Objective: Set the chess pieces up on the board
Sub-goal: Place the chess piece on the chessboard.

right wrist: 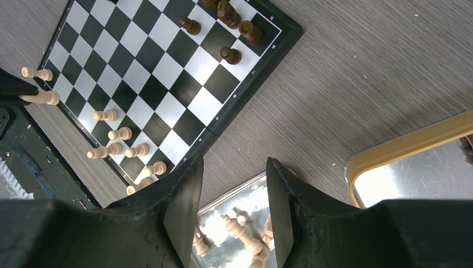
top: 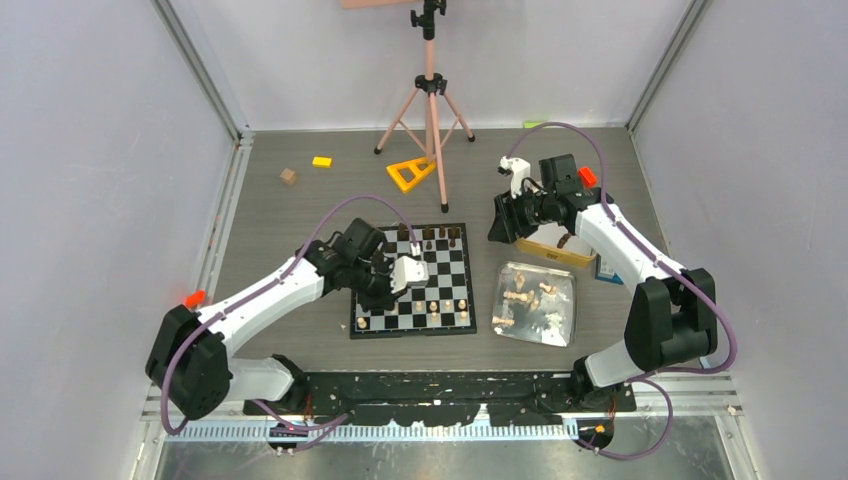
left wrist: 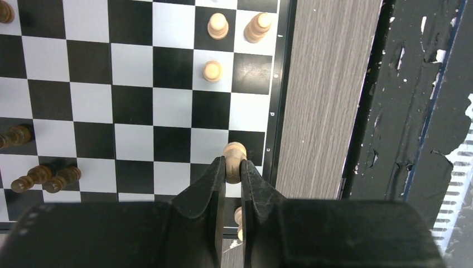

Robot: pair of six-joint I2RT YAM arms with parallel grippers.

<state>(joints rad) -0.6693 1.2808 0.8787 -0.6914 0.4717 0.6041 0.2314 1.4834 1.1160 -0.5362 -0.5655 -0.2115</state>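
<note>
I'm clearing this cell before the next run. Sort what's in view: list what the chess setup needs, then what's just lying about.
Needed for the job: board; chess pieces standing on it; more pieces in the silver tray; light piece pinched between the fingers of the left gripper.

Lying about: tripod; yellow triangle block; yellow block; wooden cube.

Right claw (right wrist: pixel 234 163) half open, empty, above table just behind silver tray (right wrist: pixel 249 192) holding tan chessmen (right wrist: pixel 237 226); board (right wrist: pixel 167 72) upper left.
</note>
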